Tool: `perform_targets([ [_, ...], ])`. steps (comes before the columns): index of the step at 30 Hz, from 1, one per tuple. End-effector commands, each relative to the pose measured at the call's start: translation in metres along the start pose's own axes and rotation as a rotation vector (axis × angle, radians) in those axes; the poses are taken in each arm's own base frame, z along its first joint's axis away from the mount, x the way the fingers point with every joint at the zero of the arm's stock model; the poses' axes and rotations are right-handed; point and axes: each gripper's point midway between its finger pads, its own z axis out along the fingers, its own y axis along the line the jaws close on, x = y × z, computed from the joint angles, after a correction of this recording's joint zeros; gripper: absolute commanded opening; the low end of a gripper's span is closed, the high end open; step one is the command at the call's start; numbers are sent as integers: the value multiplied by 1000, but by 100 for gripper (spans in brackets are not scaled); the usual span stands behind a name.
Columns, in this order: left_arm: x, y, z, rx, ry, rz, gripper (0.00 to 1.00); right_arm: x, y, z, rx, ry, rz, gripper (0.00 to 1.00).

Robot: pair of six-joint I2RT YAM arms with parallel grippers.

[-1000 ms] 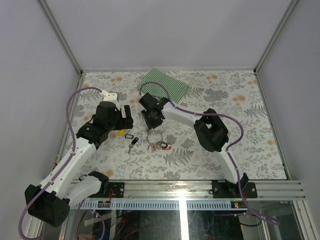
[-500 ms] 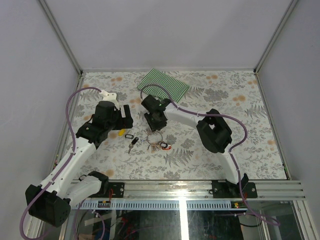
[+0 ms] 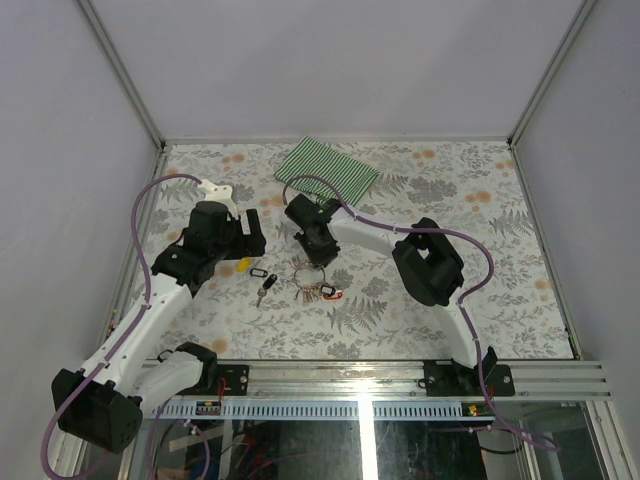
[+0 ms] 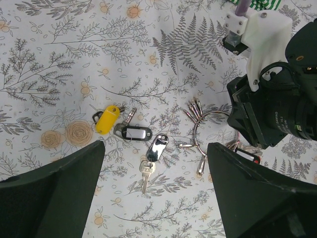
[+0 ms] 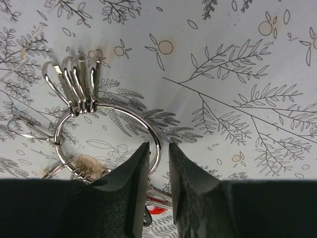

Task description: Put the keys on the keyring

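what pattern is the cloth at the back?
Green-and-white stripes on the cloth; the top view shows it best.

FREE: you can pass over bare table at right and lower centre of the top view | BLOCKED: right gripper straddles keyring at centre | left gripper overhangs keys left of centre | striped cloth lies upper centre

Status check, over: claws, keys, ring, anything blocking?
Left claw open, hovering over loose keys. Right claw nearly closed astride the keyring, grip unconfirmed. Keys off ring. Striped cloth far back, not blocking.
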Motion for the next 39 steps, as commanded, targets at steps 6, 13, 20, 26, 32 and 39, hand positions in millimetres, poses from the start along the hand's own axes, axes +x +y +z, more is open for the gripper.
perform_targets([
  [6, -12, -1, 3, 16, -44, 4, 87, 14, -5, 0, 51, 27, -33, 25],
  [13, -13, 0, 3, 15, -46, 1, 87, 8, -1, -8, 20, -32, -30, 5],
  [20, -17, -4, -1, 42, -66, 0, 87, -13, -5, -46, 6, -213, -72, 0],
  [26, -31, -16, -15, 124, -148, 9, 90, -24, -16, -93, 20, -404, -166, 0],
  [32, -49, -45, -41, 303, -290, 34, 100, -23, -19, -142, -10, -563, -244, 0],
  [39, -69, -93, -58, 563, -313, 94, 100, -25, -24, -205, -17, -782, -318, 0],
])
